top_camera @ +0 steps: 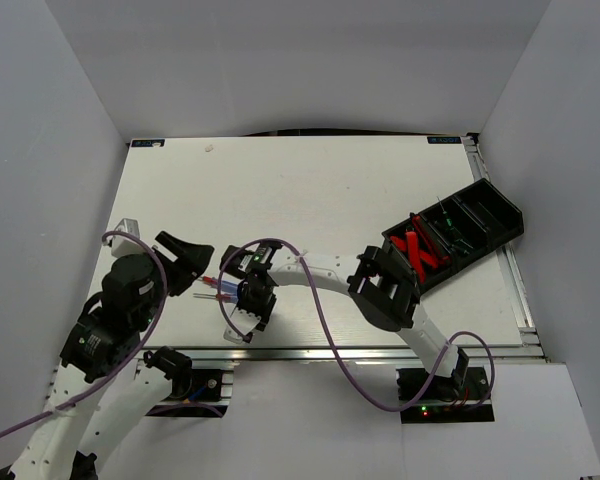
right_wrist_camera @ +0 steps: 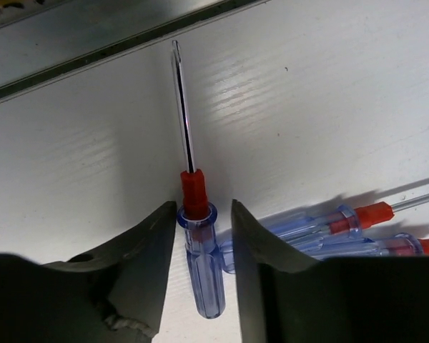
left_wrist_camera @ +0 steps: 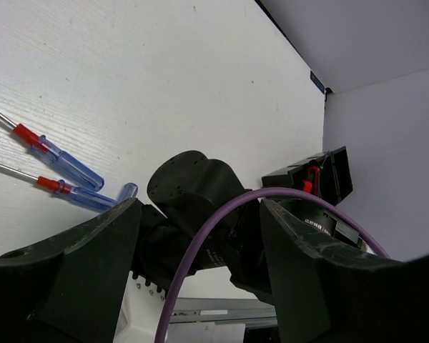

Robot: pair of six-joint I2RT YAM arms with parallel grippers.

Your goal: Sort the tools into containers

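Three clear blue-and-red screwdrivers (top_camera: 218, 288) lie near the table's front left. My right gripper (right_wrist_camera: 202, 209) stands open over one screwdriver (right_wrist_camera: 204, 264), its jaws astride the blue handle. The left finger is close against the collar and the right finger is a little off. Two more screwdrivers (right_wrist_camera: 322, 225) lie just to the right. My left gripper (left_wrist_camera: 200, 207) hangs open beside them, holding nothing, and the left wrist view shows two screwdrivers (left_wrist_camera: 61, 158) on the table. A black divided container at the right holds red-and-black knives (top_camera: 417, 255) and thin screwdrivers.
The metal rail of the table's front edge (right_wrist_camera: 93, 57) runs just beyond the screwdriver tip. The right arm's wrist and purple cable (left_wrist_camera: 193, 186) sit close in front of the left gripper. White walls enclose the table on three sides.
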